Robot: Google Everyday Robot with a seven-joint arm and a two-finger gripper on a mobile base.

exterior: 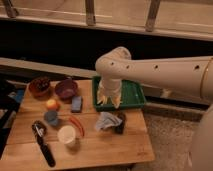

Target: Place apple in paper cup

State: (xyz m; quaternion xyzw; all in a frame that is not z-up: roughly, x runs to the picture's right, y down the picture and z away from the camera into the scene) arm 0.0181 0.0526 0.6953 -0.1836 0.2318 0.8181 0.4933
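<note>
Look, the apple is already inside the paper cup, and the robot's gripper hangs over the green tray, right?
Not quite. The camera view shows the apple lying on the wooden table, next to the small blue cup and apart from the paper cup. The gripper does hang over the green tray, with its fingers open.

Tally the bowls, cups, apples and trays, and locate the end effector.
Bowls: 2, brown bowl, purple bowl
Cups: 2, paper cup, blue cup
Apples: 1, apple
Trays: 1, green tray
Total: 6
The end effector, open, hovers over the green tray.
</note>
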